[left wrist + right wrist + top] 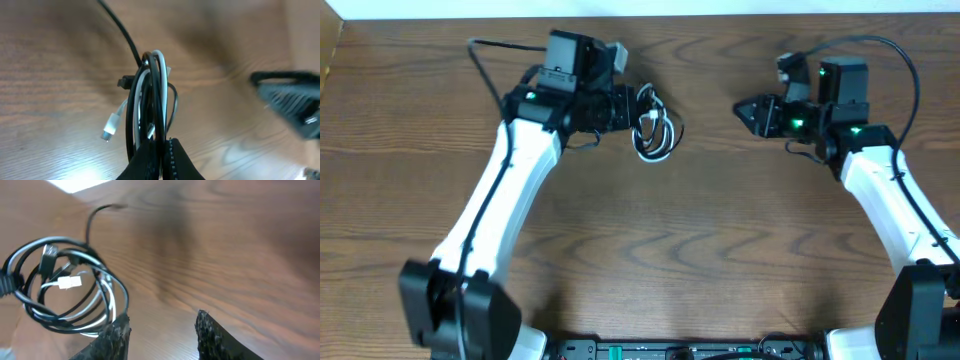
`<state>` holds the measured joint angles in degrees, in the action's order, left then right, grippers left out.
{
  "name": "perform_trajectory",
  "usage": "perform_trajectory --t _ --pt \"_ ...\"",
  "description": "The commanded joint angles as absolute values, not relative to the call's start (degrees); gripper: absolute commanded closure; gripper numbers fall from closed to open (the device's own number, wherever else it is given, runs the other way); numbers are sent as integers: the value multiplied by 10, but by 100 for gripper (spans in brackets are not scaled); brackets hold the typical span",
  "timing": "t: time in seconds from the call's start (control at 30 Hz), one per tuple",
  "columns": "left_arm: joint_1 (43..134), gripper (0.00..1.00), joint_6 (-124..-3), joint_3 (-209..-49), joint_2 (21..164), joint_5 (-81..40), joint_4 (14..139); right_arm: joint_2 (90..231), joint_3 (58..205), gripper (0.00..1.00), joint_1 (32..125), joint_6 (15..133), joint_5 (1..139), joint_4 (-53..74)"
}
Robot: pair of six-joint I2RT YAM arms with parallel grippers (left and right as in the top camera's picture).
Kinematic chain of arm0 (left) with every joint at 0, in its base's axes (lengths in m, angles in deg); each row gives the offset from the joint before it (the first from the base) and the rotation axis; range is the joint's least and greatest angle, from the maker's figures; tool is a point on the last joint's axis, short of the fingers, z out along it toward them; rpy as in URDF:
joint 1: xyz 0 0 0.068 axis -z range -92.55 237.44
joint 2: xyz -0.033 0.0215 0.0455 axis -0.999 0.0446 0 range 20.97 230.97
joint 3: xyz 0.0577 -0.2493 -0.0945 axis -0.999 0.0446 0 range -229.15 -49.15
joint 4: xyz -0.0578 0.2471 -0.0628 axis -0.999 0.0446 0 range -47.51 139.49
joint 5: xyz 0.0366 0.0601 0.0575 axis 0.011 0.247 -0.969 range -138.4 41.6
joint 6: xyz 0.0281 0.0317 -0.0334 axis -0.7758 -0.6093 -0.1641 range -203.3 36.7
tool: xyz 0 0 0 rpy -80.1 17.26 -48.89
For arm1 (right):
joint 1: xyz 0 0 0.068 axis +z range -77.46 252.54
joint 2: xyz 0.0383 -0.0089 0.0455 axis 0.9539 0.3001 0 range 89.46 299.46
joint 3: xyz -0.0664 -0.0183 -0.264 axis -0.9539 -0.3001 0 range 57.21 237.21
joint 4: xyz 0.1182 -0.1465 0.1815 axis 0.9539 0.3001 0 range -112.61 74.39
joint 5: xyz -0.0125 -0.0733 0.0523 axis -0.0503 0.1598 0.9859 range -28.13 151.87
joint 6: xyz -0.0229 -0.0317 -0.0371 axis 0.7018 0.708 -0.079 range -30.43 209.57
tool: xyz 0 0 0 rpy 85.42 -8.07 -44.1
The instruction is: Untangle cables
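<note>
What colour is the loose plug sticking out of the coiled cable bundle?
White, with a metallic tip; the small white plug shows best in the left wrist view.

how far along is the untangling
Barely started. Done: the left gripper is clamped on the bundle of black and white cables. In hand: the right gripper is open and empty, facing the coil. Left: everything else, as both cords are looped together and nothing has been pulled apart.

Overhead faces down; both wrist views, close, seemingly share the cables [161, 85].
</note>
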<state>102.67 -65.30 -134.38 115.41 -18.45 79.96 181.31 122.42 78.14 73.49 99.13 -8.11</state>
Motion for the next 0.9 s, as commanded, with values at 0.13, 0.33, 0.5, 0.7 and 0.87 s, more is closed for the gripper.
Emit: perform_trajectory --t 0.13,0.33,0.5,0.7,0.87 --pt "1027 92 -469 -1350 1127 -234 782 1805 1231 59 807 775 1114 -140" --pt "1027 93 -295 -1350 1127 -299 797 1805 1231 57 837 840 1176 -153" --pt "1027 93 -94 -1350 1127 -298 809 1805 1231 53 866 882 1175 -144" --pt "1027 93 24 -1350 1127 -298 839 1802 1231 57 909 900 1115 -147" --pt "1027 92 41 -1350 1127 -265 842 1801 1231 55 946 936 1048 -142"
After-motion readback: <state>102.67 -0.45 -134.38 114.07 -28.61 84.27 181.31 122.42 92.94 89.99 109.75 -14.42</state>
